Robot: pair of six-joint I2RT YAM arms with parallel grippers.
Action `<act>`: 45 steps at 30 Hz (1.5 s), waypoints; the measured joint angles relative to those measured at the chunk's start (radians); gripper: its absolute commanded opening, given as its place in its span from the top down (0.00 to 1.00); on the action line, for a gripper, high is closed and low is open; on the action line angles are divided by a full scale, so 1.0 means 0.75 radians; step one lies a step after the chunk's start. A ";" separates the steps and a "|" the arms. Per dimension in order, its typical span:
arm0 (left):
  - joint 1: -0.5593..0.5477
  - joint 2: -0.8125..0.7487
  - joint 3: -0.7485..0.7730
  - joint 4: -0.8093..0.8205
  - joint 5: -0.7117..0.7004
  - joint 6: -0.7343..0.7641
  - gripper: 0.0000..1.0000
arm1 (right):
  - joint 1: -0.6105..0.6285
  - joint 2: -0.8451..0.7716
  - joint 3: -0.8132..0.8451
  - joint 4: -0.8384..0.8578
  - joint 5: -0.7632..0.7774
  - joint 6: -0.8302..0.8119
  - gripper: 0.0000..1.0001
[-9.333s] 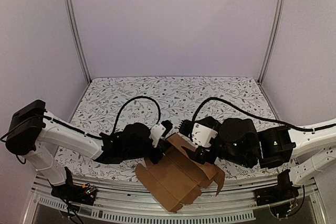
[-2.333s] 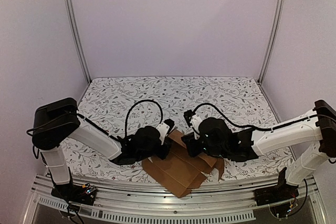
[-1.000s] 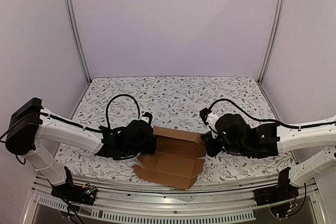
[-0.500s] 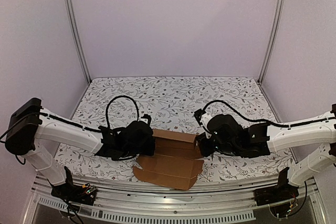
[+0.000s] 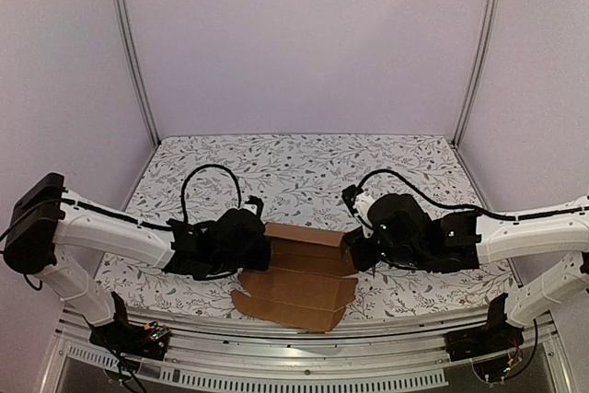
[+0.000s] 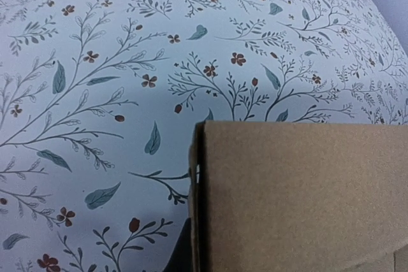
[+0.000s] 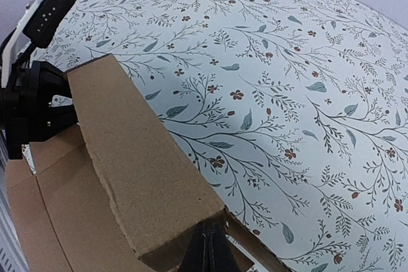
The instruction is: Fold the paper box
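The paper box [image 5: 299, 287] is plain brown cardboard lying near the table's front edge. Its back wall is raised and its front panel lies flat. My left gripper [image 5: 264, 246] is at the wall's left end. In the left wrist view the cardboard [image 6: 299, 202] covers the jaws, with only a dark sliver of the gripper [image 6: 190, 260] showing beside the wall's edge. My right gripper [image 5: 352, 251] is at the wall's right end. In its wrist view the black fingertips [image 7: 207, 250] are shut together and push into the corner under the raised wall [image 7: 134, 157].
A floral cloth [image 5: 313, 172] covers the table. A metal rail [image 5: 304, 356] runs along the near edge. Upright posts [image 5: 129, 43] and pale walls close in the back and sides. The left arm's black wrist [image 7: 32, 103] shows past the box.
My right gripper has moved down against the box's right end. The back wall stands a little more upright. The left arm has shifted left.
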 measured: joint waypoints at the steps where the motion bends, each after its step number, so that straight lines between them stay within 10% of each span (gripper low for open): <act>1: 0.000 -0.008 0.000 0.003 -0.001 0.002 1.00 | 0.000 -0.017 0.004 -0.007 -0.003 -0.005 1.00; 15: -0.008 -0.121 -0.023 0.110 0.005 0.013 1.00 | 0.056 -0.481 -0.094 -0.004 -0.266 -0.122 1.00; 45: 0.135 -0.287 -0.249 0.407 0.363 -0.156 1.00 | 0.214 -0.527 -0.401 0.176 -0.287 -0.053 1.00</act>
